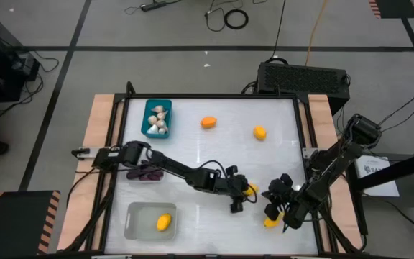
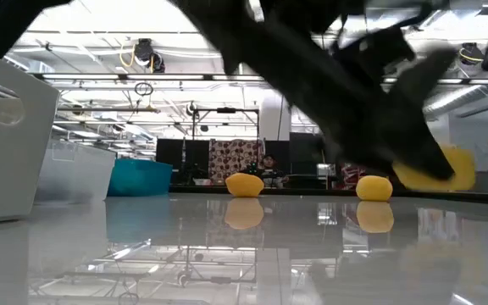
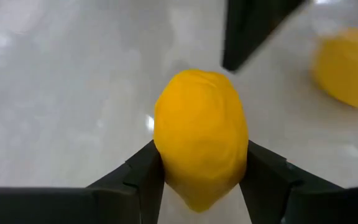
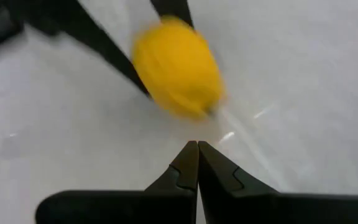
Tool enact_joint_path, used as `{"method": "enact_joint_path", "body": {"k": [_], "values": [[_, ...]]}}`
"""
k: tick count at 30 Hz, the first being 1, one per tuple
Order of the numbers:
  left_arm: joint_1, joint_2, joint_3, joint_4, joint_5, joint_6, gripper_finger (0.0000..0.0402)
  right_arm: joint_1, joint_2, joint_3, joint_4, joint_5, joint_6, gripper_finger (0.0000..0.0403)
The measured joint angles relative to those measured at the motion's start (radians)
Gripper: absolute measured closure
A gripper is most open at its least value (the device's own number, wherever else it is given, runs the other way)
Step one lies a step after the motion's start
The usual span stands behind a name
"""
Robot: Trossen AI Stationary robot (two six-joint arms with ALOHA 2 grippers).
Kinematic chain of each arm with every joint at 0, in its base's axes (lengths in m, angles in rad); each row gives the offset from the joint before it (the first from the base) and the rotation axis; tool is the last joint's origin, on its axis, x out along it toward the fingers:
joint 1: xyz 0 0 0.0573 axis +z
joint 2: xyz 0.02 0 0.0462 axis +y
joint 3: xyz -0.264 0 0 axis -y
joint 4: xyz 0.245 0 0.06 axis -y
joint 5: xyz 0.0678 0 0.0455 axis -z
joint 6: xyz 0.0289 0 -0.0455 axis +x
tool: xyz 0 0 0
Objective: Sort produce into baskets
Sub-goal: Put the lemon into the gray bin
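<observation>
The lemon (image 3: pixel 201 137) in the left gripper (image 1: pixel 244 194) is a plump, orange-yellow toy fruit with a faintly ridged skin and a blunt tip at each end. The two dark fingers (image 3: pixel 143 177) press against its sides, so the jaws are clamped on it. It sits at the near right part of the white table (image 1: pixel 214 158), well away from the teal bin (image 1: pixel 157 117) on the far left.

The right gripper (image 1: pixel 279 208) is just beside it, jaws pinched together on nothing, with another lemon (image 1: pixel 270 222) touching or almost touching it near the table's front edge.

The teal bin holds several whitish garlic bulbs (image 1: pixel 159 119). The pale translucent bin (image 1: pixel 149 220), straight toward the front from the teal one, holds a single lemon (image 1: pixel 164 221). Between the two bins, dark purple eggplants (image 1: pixel 148 173) lie under the left arm. Two more lemons rest to the right of the teal bin, one near it (image 1: pixel 208 122) and one farther off (image 1: pixel 260 132).
</observation>
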Motion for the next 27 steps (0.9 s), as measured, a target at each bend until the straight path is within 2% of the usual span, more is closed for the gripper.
{"method": "enact_joint_path", "body": {"k": [3,6,12,15,19,22,27], "values": [[-0.015,-0.090,0.001,-0.200,0.099,-0.022,0.0226,0.039,0.000,0.000,0.064,0.011,0.000,0.0403],[-0.037,-0.187,0.001,-0.408,0.153,-0.107,0.0226,0.069,0.001,0.000,0.137,0.047,-0.022,0.0403],[-0.135,-0.372,0.001,-0.783,0.174,-0.281,0.0226,0.107,0.005,0.000,0.332,0.105,-0.179,0.0403],[-0.210,-0.428,0.001,-0.935,0.177,-0.421,0.0226,0.118,0.005,0.000,0.415,0.144,-0.263,0.0403],[-0.327,-0.450,0.001,-1.045,0.143,-0.601,0.0226,0.124,0.005,0.000,0.481,0.167,-0.362,0.0403],[-0.404,-0.449,0.001,-1.112,0.156,-0.700,0.0226,0.124,0.005,0.000,0.501,0.167,-0.411,0.0403],[-0.488,-0.449,0.000,-1.215,0.125,-0.884,0.0227,0.123,0.005,0.000,0.511,0.168,-0.456,0.0403]]}}
